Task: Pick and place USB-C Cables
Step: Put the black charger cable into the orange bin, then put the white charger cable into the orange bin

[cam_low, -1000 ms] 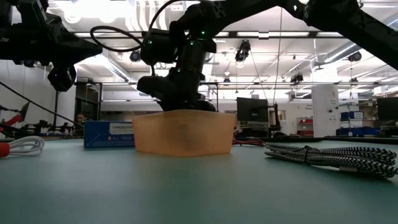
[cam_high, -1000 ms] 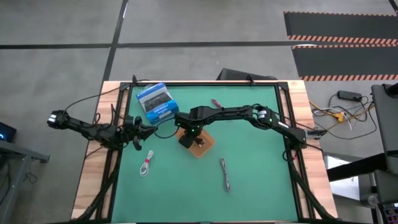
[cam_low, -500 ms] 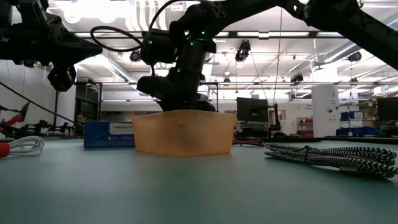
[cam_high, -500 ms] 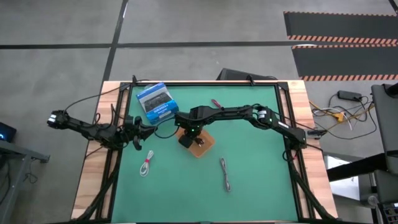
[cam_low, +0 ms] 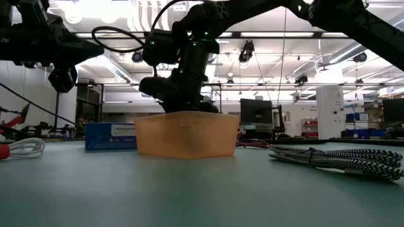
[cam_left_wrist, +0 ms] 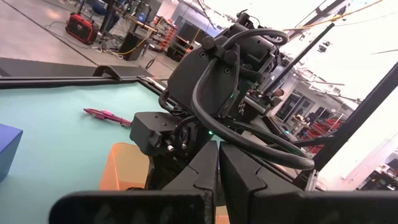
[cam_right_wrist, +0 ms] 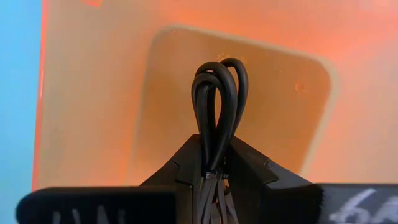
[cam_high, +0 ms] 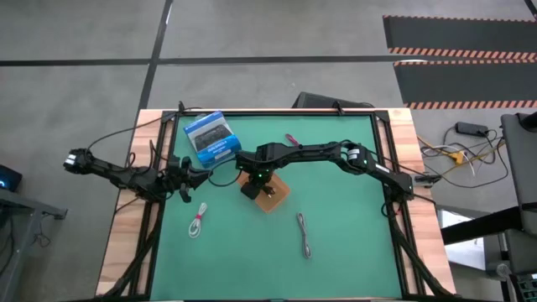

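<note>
The right pincer hangs over the orange tray, its fingers pinched tight on a looped black cable — held above the tray floor, likely so it drops inside. The left pincer waits pressed together, empty, by the worktop's left edge. Three cables lie outside the tray: white, grey, pink.

Tabletop: green mat, light wood border. Tray under right pincer: translucent orange. Cable loop in that pincer: black. Box: blue, white label. Cables: one pink-maroon; one white, red tie; one grey-and-white braided weave. Both arms: black.
</note>
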Action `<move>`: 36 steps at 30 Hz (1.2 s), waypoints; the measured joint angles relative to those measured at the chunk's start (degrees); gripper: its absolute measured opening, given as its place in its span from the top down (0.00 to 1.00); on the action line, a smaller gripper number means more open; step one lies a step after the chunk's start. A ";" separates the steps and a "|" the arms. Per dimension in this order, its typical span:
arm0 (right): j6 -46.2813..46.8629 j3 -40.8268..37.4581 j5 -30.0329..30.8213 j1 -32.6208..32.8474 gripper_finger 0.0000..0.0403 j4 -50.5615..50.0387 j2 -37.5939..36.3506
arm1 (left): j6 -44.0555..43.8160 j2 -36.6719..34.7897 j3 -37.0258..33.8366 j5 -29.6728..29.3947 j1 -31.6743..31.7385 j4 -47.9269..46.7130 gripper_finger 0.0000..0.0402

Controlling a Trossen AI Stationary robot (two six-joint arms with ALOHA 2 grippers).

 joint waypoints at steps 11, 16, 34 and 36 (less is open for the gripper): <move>0.10 0.00 -0.24 0.00 0.87 0.00 0.00 | 0.00 0.02 0.00 0.00 -0.01 0.00 1.00; 0.12 0.00 -0.23 0.00 0.87 0.00 0.00 | 0.00 0.02 0.00 0.00 0.00 -0.01 1.00; 0.17 0.00 0.00 0.00 0.72 0.00 0.00 | -0.02 0.00 0.00 0.04 -0.01 0.00 1.00; 0.17 0.00 0.00 0.00 0.69 0.00 -0.01 | -0.02 0.02 0.00 0.04 -0.01 -0.02 1.00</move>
